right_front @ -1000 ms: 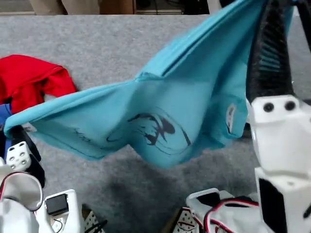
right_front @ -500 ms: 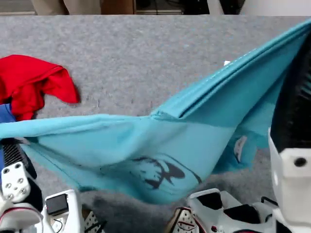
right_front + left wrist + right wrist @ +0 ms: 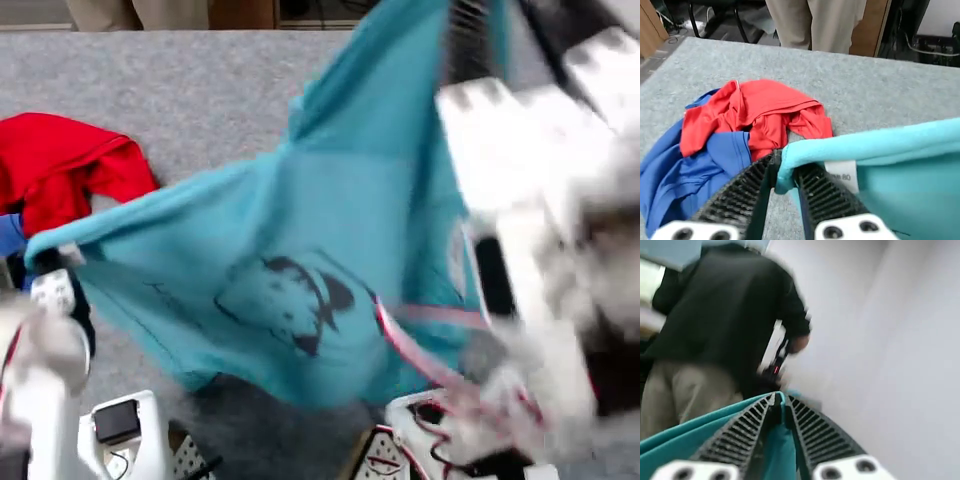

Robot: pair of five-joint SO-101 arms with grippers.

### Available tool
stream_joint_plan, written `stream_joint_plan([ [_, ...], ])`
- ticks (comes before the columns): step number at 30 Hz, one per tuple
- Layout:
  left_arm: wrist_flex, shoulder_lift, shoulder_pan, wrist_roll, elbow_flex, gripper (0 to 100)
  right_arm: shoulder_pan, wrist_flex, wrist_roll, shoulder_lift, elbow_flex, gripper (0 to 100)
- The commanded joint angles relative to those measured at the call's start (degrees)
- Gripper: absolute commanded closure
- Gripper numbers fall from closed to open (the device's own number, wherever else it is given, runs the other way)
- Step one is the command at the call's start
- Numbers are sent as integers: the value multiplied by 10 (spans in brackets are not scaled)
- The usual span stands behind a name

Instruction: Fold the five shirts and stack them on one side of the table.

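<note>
The teal short-sleeved cotton shirt (image 3: 300,230) with a dark printed figure (image 3: 290,300) on its front hangs in the air, stretched between my two grippers. None of the teal cloth that I can see rests on anything.

My left gripper (image 3: 785,164) is closed down to a narrow slit on one folded edge of the teal shirt (image 3: 900,170), its black ribbed fingers (image 3: 747,187) pinching the hem just beside a small white sewn-in label (image 3: 841,176). In the high view my left gripper (image 3: 48,272) sits at the lower end of the shirt.

My right gripper (image 3: 781,399) is likewise pressed almost together, with a fold of the teal shirt (image 3: 675,442) caught between its ribbed fingers (image 3: 737,435). It holds the opposite end, and from the left-hand grip the cloth slopes upward to it. My white right arm (image 3: 520,190) stands just in front of that raised end.

Below the teal shirt lies the grey carpet-like table top (image 3: 200,90). On it, near the shirt's lower end, is a crumpled red shirt (image 3: 765,112), also seen from above (image 3: 60,165). A blue shirt (image 3: 690,175) lies rumpled partly under the red one, on its side farther from the teal shirt.
</note>
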Motion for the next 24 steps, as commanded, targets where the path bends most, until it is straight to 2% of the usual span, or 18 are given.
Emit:
stream_joint_plan([
  [1, -108, 27, 4, -4, 92, 982, 15, -59, 4, 31, 79, 995],
  [6, -234, 158, 4, 19, 125, 982, 36, -214, 4, 99, 182, 995],
  [12, -338, 349, 4, 78, 34, 982, 50, -368, 4, 196, 222, 995],
  [17, -339, 474, 25, 88, -79, 982, 48, -409, -19, 255, 193, 995],
  [19, -331, 508, 26, 88, -112, 982, 51, -402, -40, 276, 174, 995],
  [24, -252, 533, 31, 85, -155, 982, 52, -327, -53, 289, 126, 995],
])
